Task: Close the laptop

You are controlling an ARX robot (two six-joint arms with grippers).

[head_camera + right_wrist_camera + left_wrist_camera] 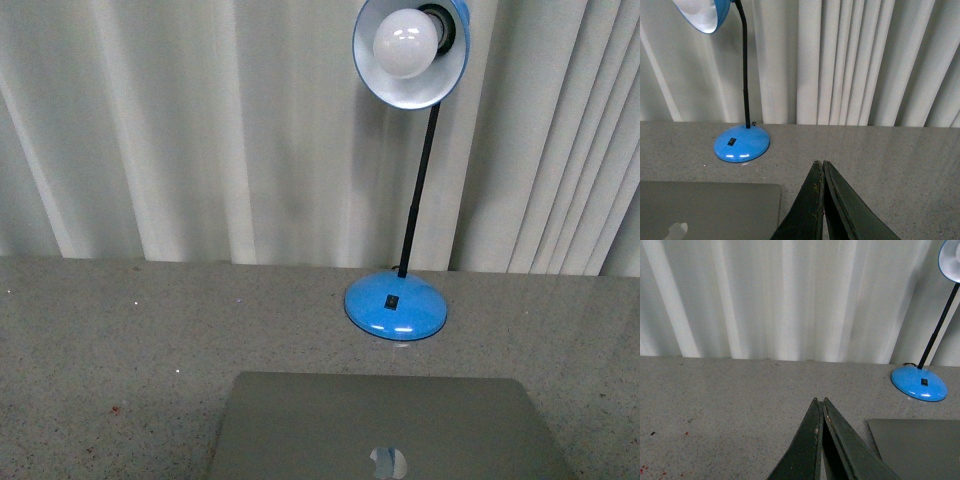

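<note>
The laptop (385, 425) lies flat on the speckled grey table at the near edge of the front view, lid down, with its shiny apple logo (389, 462) facing up. Its silver lid also shows in the left wrist view (920, 447) and the right wrist view (710, 207). My left gripper (819, 401) is shut with nothing in it, hovering over bare table beside the laptop's left side. Beside the laptop's right side, my right gripper (819, 163) is likewise shut on nothing. Neither arm shows in the front view.
A blue desk lamp stands just behind the laptop, with its round base (395, 303), thin black stem and a shade holding a white bulb (405, 42). Pale pleated curtains (200, 130) hang along the table's far edge.
</note>
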